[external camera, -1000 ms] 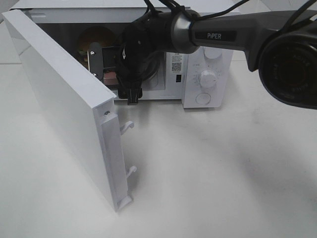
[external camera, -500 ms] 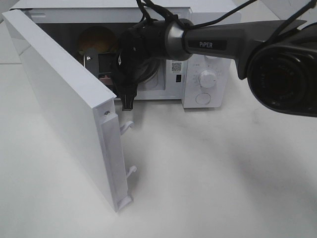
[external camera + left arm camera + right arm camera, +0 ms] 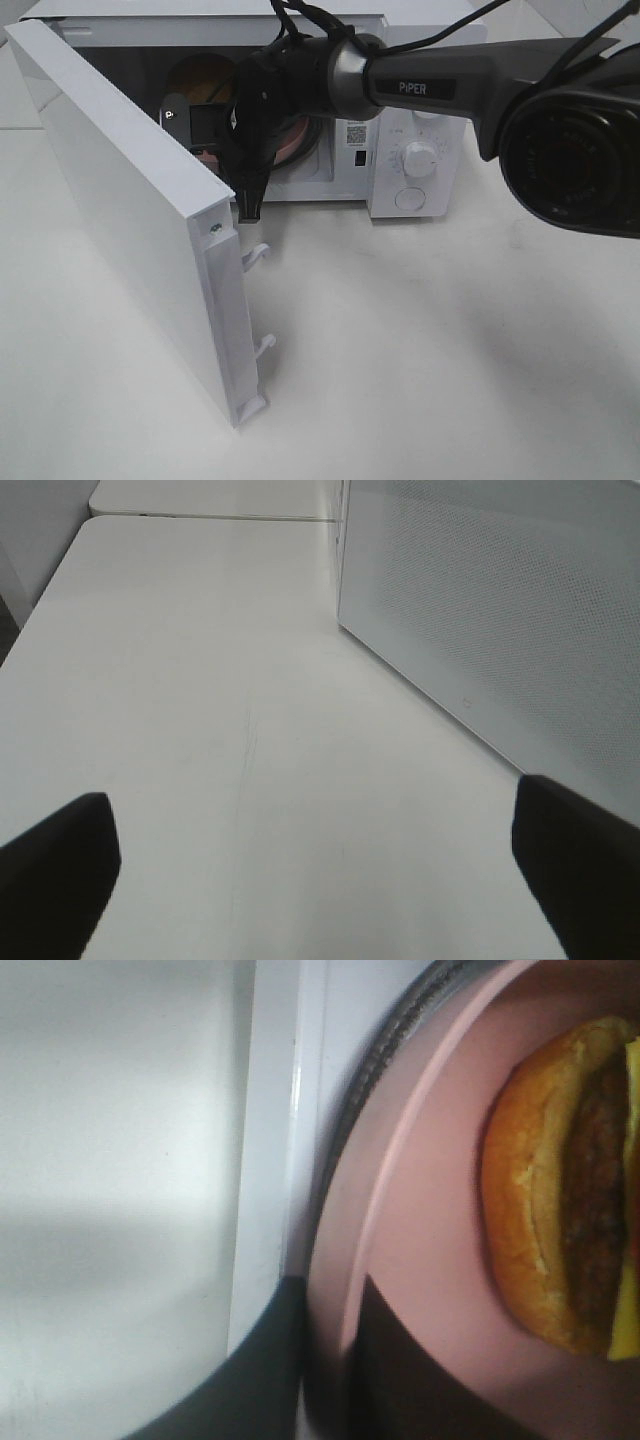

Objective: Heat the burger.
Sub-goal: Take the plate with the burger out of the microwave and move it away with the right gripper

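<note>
You've got a glossy golden-brown round burger (image 3: 560, 1200) on a smooth matt pink round plate (image 3: 420, 1260); white microwave door (image 3: 130, 220) looks smooth plastic.

Setting: a robot test bench or lab, staged as a small kitchen corner.
Surface: a plain white table (image 3: 450, 350) is seen, bare and uniform; a second white tabletop (image 3: 210, 498) is butted against it in the left wrist view.
Appliance: a white microwave (image 3: 415, 160) with dials and a QR sticker is set on the table, its door (image 3: 130, 220) swung wide open.
Equipment: a dark robot arm (image 3: 470, 85) marked "PiPER", with loose cabling, is reached into the oven cavity; a large rounded part of the arm is seen at the frame's right edge.
Domestic furnishings: only the microwave is shown.
</note>
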Controlling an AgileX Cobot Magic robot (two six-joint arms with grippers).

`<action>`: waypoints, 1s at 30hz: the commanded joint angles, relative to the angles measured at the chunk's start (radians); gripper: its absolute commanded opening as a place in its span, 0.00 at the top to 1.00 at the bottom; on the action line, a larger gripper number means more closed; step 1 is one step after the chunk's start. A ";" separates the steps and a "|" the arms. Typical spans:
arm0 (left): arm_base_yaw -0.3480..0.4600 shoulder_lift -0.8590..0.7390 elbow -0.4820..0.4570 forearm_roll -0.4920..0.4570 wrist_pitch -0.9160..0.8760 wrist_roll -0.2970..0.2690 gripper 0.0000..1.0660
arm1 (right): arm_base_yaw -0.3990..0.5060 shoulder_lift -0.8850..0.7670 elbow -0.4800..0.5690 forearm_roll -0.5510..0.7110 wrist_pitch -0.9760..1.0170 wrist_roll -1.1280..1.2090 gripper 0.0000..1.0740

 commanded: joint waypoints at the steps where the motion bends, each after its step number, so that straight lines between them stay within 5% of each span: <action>1: 0.005 -0.017 0.001 -0.003 0.002 -0.002 0.06 | -0.006 -0.007 -0.003 0.028 0.011 -0.005 1.00; 13: 0.005 -0.017 0.001 -0.003 0.002 -0.002 0.06 | 0.006 -0.055 0.011 0.079 0.080 -0.151 1.00; 30: 0.005 -0.017 0.001 -0.004 0.002 -0.002 0.06 | -0.021 -0.291 0.382 0.215 -0.185 -0.456 1.00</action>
